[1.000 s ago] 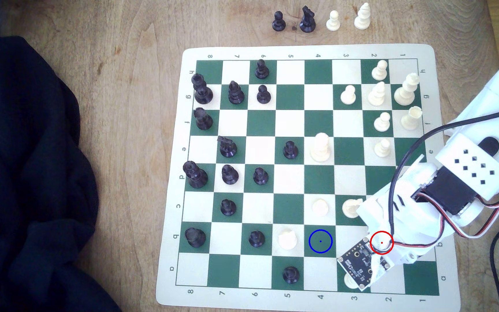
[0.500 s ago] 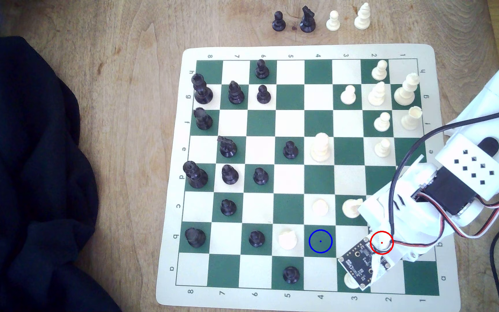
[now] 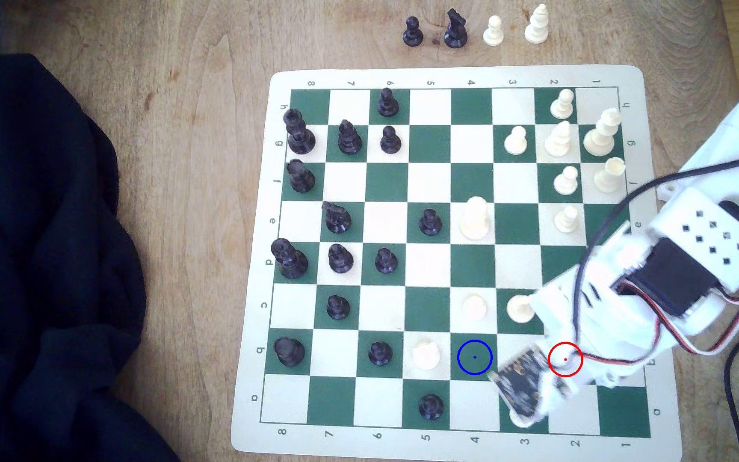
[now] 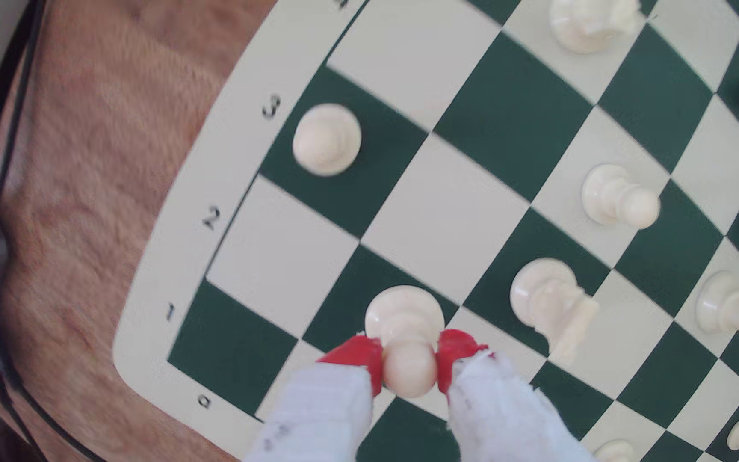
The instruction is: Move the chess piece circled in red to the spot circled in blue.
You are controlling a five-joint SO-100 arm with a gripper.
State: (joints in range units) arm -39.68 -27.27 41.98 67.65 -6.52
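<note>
The end effector is closed on the white pawn, its two red pads pressed against either side of the pawn's ball head, with white-wrapped fingers behind them. The pawn stands upright, its long axis vertical, head up and round base down; in the wrist view the base sits over a dark green square in the second row from the board's lettered edge, and whether it touches that square or is just clear of it cannot be told. In the exterior view the pawn shows as a pale patch inside the red ring, at the near right of the chessboard, mostly covered by the white arm and its cables. The spot, a green square with a blue ring and dot, lies two squares to the exterior view's left of the pawn in the same row, with one pale square between them. A blurred circuit board on the arm hangs over that pale square and the green one nearer the camera. A white knight stands just left of the spot, and another white pawn stands on the green square by the numeral 3. A dark cloth lies on the wooden table at the exterior view's left.
</note>
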